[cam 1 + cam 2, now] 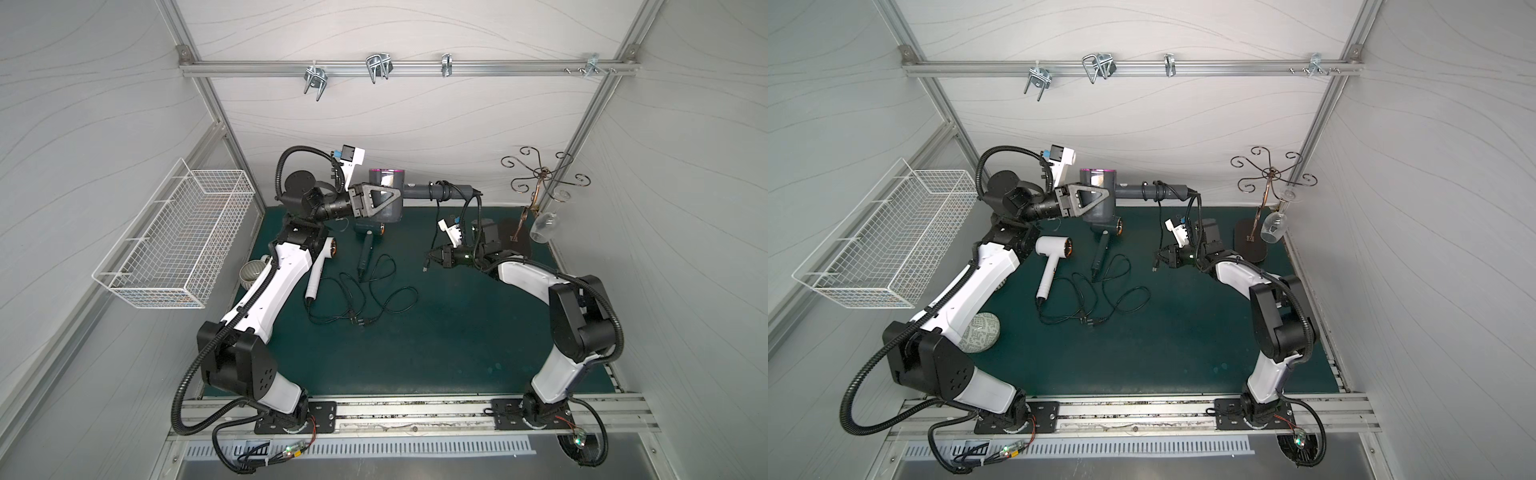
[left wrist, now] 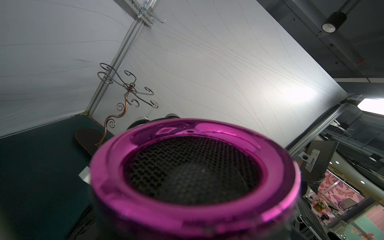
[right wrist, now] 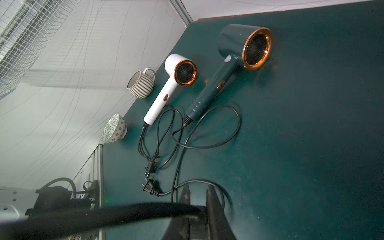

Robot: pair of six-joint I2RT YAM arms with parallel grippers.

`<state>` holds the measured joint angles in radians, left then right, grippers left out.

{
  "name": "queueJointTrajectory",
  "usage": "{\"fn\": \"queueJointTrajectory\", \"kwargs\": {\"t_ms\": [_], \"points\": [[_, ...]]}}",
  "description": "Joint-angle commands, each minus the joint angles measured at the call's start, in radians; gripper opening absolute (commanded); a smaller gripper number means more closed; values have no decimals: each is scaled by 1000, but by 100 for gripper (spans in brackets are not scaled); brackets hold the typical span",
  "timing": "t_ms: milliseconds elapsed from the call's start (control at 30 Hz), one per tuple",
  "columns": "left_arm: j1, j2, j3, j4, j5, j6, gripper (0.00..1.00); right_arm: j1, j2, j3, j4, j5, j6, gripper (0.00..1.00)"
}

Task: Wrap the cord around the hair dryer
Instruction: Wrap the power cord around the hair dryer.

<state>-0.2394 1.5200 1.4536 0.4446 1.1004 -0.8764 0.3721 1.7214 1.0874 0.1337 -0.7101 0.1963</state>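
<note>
A grey hair dryer [image 1: 386, 178] with a shiny pink rim [image 2: 145, 187] is held in the air near the back wall. My left gripper [image 1: 390, 199] is shut on its barrel, and its fingers are hidden in the left wrist view. The handle [image 1: 419, 192] points right, with black cord [image 1: 448, 190] looped around its end. From there the cord [image 1: 1160, 228] hangs down to my right gripper [image 1: 432, 257], which is shut on it near the plug [image 1: 424, 268]. In the right wrist view the cord [image 3: 124, 214] runs blurred into the right gripper [image 3: 198, 205].
A white hair dryer [image 1: 1052, 253] and a dark green one [image 3: 239, 52] lie on the green mat [image 1: 415, 353], their loose cords [image 1: 374, 299] tangled. A striped cup [image 3: 141, 84] and a bowl [image 1: 980, 332] sit left. A wire basket [image 1: 174, 237] hangs left; a glass stand [image 1: 536, 183] stands back right.
</note>
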Motion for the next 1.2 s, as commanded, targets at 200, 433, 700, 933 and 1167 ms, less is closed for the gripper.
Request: {"fn": "queueJointTrajectory", "kwargs": {"t_ms": [200, 433, 700, 933, 1167], "points": [[40, 9, -24, 215, -131, -107, 0, 22, -168, -148, -8, 34, 52, 0], [41, 21, -10, 7, -172, 41, 0, 99, -288, -83, -309, 94, -84, 0], [41, 9, -12, -329, -236, 286, 0, 217, -392, 175, -864, 199, -311, 0], [18, 23, -23, -366, -238, 318, 0, 337, -329, 475, -1198, 284, -443, 0], [-46, 39, -2, -533, -244, 459, 0, 383, -262, 748, -1362, 451, -536, 0]]}}
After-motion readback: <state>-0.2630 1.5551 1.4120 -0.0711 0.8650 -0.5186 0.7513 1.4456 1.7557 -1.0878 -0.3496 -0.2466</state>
